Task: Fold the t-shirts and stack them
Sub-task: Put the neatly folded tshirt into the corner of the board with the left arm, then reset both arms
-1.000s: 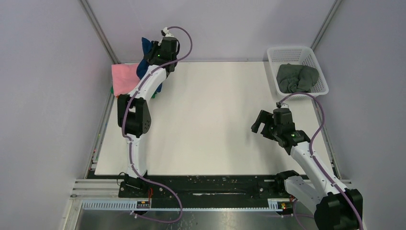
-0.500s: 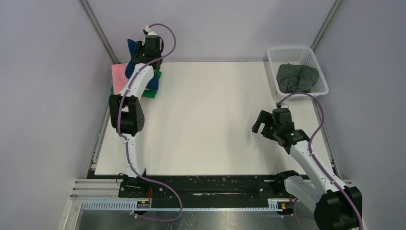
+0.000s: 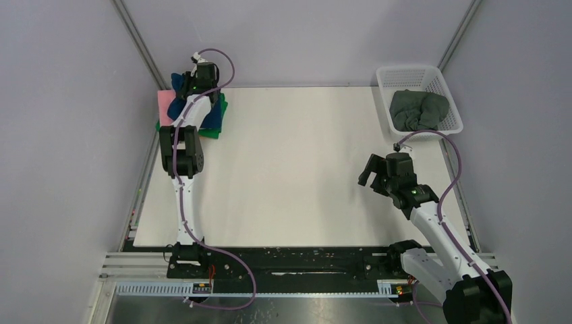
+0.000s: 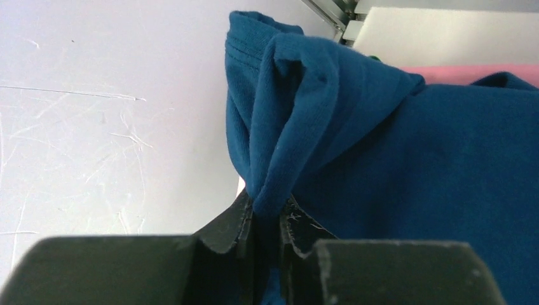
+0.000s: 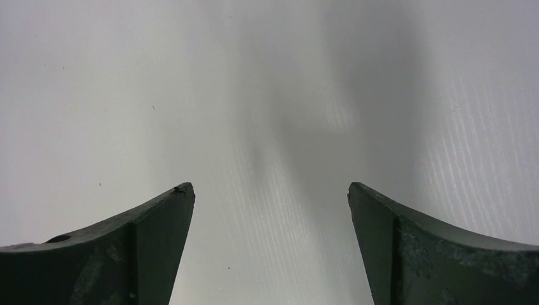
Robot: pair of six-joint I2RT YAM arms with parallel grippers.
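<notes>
My left gripper (image 3: 191, 84) is at the table's far left corner, shut on a fold of the navy blue t-shirt (image 3: 214, 116). In the left wrist view the blue cloth (image 4: 407, 165) is pinched between the fingertips (image 4: 266, 213) and hangs over the stack. The stack holds a pink t-shirt (image 3: 164, 104) and a green t-shirt (image 3: 208, 133) under the blue one. The pink one shows in the left wrist view (image 4: 470, 73). A dark grey-green t-shirt (image 3: 418, 109) lies crumpled in the white basket. My right gripper (image 3: 370, 172) is open and empty over bare table, also in the right wrist view (image 5: 270, 194).
The white mesh basket (image 3: 448, 90) stands at the far right corner. The white table top (image 3: 297, 162) spreads between the arms. Grey walls close in the left, back and right sides.
My left gripper has carried the navy blue t-shirt leftward and lowered it onto the pink and green stack. The right arm has barely moved.
</notes>
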